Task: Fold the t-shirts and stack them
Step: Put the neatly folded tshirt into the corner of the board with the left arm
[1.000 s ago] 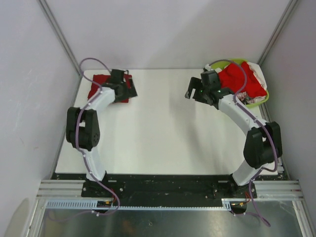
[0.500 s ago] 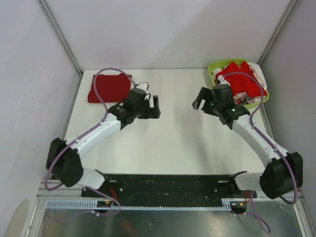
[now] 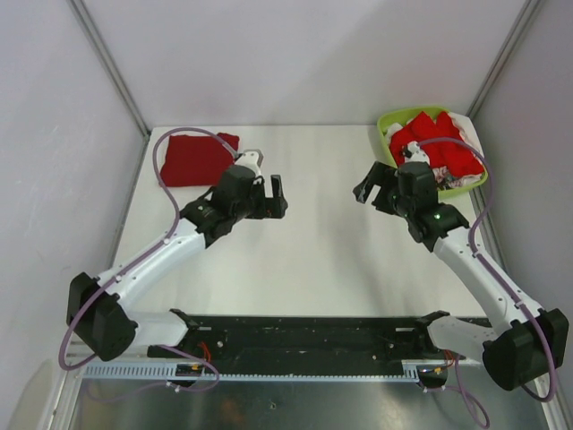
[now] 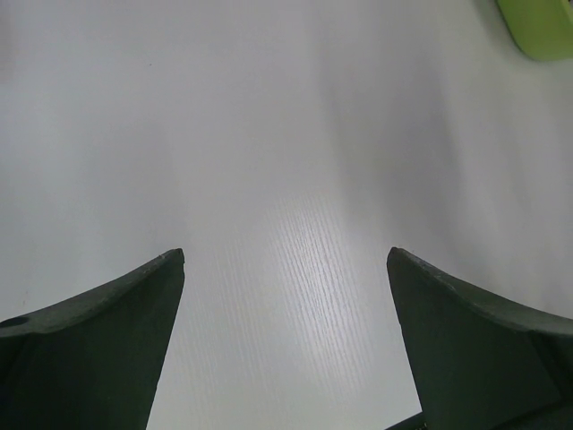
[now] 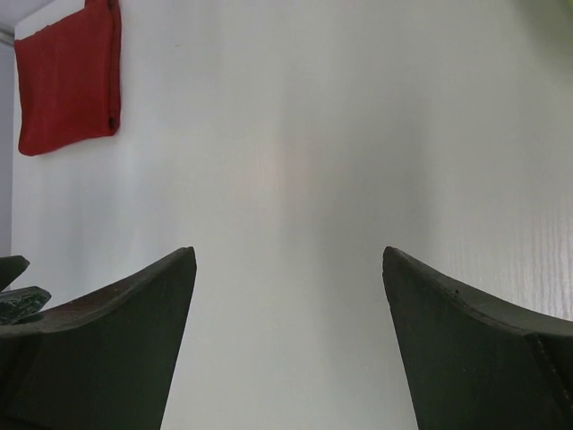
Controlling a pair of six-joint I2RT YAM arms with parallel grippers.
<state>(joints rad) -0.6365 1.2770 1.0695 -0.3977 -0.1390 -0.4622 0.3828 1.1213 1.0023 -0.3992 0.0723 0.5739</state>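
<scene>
Left tool [image 4: 285, 252] and right tool [image 5: 288, 251] gape apart; crimson t-shirt [image 3: 192, 159] lies well left of both

White arms [image 3: 150, 262], black joints [image 3: 97, 315], looping purple cables [image 3: 159, 161]

The top view looks steeply down from above and behind the arm bases [image 3: 304, 333], taking in the whole desk [image 3: 304, 260]. Each wrist view sits close over the desk, framed by its own fingers [image 4: 89, 349]: the left faces the green basket [image 4: 542, 22], the right faces the folded crimson shirt [image 5: 70, 76]. The top view shares both.
</scene>
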